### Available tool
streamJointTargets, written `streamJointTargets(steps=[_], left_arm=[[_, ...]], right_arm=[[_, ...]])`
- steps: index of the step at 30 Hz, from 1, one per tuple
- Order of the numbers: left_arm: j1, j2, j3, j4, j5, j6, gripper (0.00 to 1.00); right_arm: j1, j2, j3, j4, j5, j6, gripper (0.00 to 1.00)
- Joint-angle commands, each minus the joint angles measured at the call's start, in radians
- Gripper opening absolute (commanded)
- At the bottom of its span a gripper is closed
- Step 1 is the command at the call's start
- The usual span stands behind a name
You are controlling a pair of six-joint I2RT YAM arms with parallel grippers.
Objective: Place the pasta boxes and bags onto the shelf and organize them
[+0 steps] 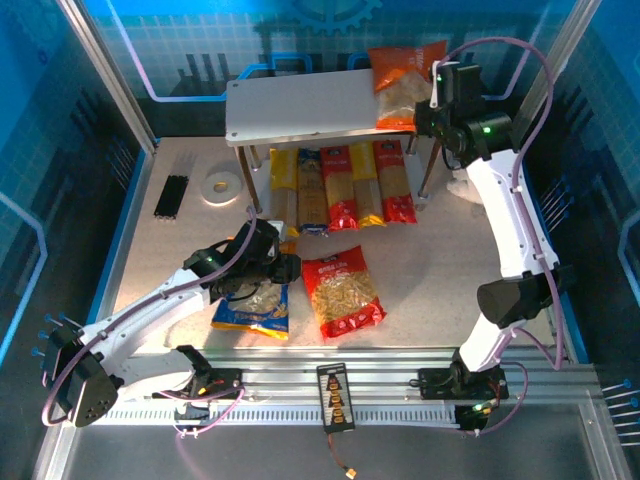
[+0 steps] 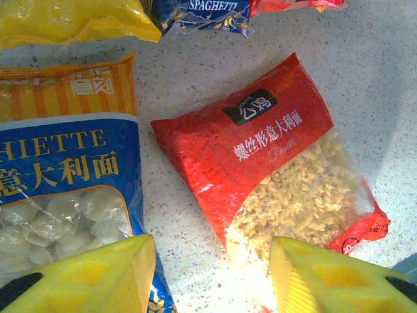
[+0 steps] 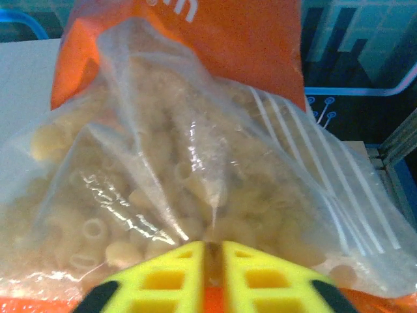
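Note:
The shelf (image 1: 300, 108) stands at the back. On the right end of its top board rests the orange bag (image 1: 402, 82), and my right gripper (image 3: 213, 251) is letting go of a fold of the bag's clear film (image 3: 195, 169). Several pasta boxes (image 1: 340, 186) lie side by side beneath the top board. In front of them lie the red bag (image 1: 343, 292) and the blue-yellow bag (image 1: 256, 306). My left gripper (image 2: 212, 274) hangs open over the bare strip between these two bags, holding nothing, with the red bag (image 2: 260, 156) to its right and the blue-yellow bag (image 2: 65, 189) to its left.
A bundle of black sticks (image 1: 172, 196) and a white tape roll (image 1: 221, 186) lie left of the shelf. A small black strip (image 1: 336, 396) sits on the rail at the near edge. Blue walls enclose the table.

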Motion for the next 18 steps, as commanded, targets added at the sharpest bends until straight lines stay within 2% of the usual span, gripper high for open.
streamJointTargets(steps=[1,4,8,11,14,18], left_arm=[[0.006,-0.01,-0.018,-0.006,-0.01,-0.012,0.51],[0.006,-0.02,-0.04,0.004,-0.016,-0.019,0.51],[0.004,-0.048,-0.087,0.036,-0.021,-0.037,0.54],[-0.004,-0.064,-0.12,0.049,-0.037,-0.051,0.54],[-0.02,-0.076,-0.146,0.05,-0.069,-0.07,0.54],[-0.036,-0.092,-0.172,0.043,-0.111,-0.099,0.55]], right_arm=[[-0.006,-0.09,-0.071,0.048,-0.08,0.004,0.32],[-0.006,-0.174,-0.131,0.139,-0.128,0.004,0.47],[0.005,-0.261,-0.134,0.154,-0.128,-0.006,0.52],[0.052,-0.328,-0.144,0.091,-0.129,-0.011,0.56],[0.164,-0.43,-0.28,0.041,-0.073,0.0,0.59],[0.379,-0.612,-0.645,0.053,0.029,0.104,0.65]])
